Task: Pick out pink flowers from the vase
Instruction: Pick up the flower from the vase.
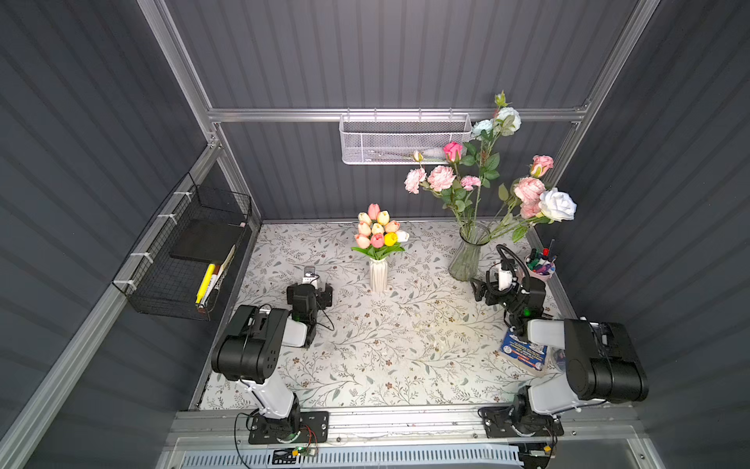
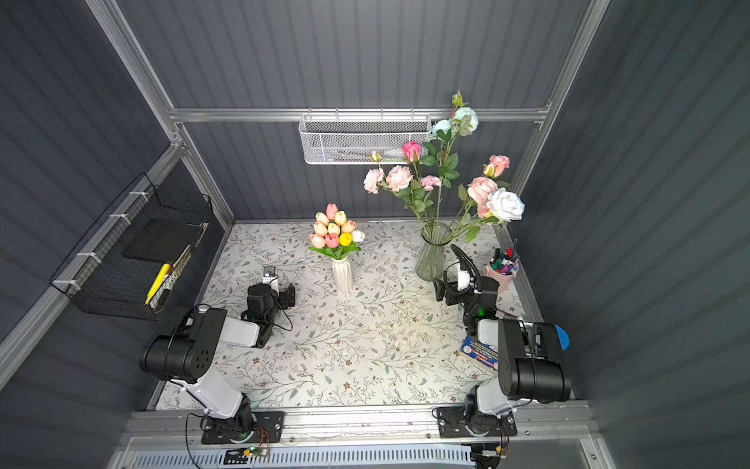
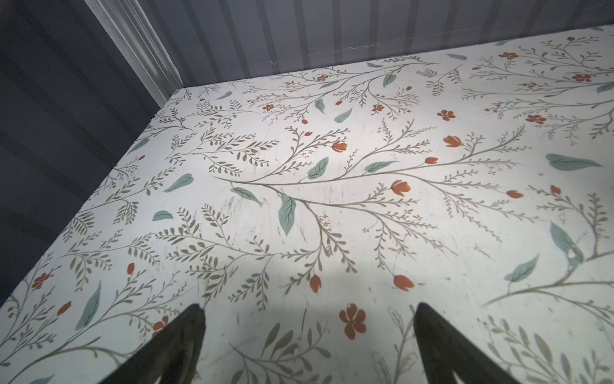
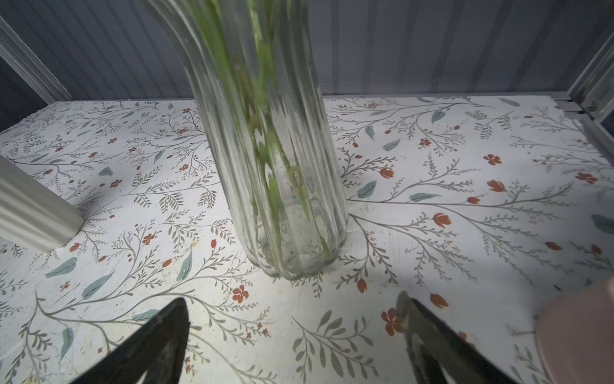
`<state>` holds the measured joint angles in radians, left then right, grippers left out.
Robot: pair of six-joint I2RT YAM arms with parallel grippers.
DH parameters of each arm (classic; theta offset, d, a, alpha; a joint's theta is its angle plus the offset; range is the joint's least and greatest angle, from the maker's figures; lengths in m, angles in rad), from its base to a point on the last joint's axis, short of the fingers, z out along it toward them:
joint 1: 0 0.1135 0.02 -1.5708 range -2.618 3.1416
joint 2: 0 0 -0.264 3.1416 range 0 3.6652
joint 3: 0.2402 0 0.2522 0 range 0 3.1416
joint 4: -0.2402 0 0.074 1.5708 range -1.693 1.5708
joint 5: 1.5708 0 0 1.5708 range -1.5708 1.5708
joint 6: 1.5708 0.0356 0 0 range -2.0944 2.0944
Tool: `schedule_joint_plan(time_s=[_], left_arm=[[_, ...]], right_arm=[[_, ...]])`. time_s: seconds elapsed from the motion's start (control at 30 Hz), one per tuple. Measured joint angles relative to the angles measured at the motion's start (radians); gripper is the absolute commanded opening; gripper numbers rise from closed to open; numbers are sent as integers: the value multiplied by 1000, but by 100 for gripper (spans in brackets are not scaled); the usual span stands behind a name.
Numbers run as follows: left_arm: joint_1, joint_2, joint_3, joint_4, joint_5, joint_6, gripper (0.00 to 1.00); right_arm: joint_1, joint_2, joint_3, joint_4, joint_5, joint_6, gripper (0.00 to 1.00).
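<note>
Your pink flowers sit in two vases at the far side of the table (image 1: 385,349). In the ribbed glass vase (image 1: 466,256) at the far right, the long green stems stand with their cut ends down in the base and their heads up, fanning apart above the mouth. The pale pink ruffled sprays (image 1: 441,177) lean to the left. A deep pink rosebud (image 1: 453,151) rises almost upright. The soft pink roses (image 1: 529,190) tilt out to the right, pressed against a large white rose (image 1: 558,204). Pale blue roses (image 1: 507,119) top the tallest stem.

In the white fluted vase (image 1: 378,274) at the far centre, the pink tulips (image 1: 373,211) stand upright in a tight bunch. Their small closed heads point up among cream, yellow and white ones, with broad green leaves splaying at the rim.

Your right gripper (image 4: 292,297) hangs low just in front of the glass vase, near a pink pen cup (image 1: 542,268). Its jaws stand wide and hold nothing. Through the glass in the right wrist view you see the stems (image 4: 265,139) running down to the bottom. Your left gripper (image 3: 309,309) hovers over bare table left of the white vase, its jaws also spread wide and empty.
</note>
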<state>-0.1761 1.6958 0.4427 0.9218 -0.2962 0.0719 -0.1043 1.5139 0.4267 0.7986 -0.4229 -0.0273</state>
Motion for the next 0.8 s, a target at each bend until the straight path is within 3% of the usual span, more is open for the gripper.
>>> schedule_joint_plan(time_s=[0.8], left_arm=[[19, 0, -5, -3, 19, -1, 100]], right_arm=[[0, 0, 0, 0, 0, 0, 99]])
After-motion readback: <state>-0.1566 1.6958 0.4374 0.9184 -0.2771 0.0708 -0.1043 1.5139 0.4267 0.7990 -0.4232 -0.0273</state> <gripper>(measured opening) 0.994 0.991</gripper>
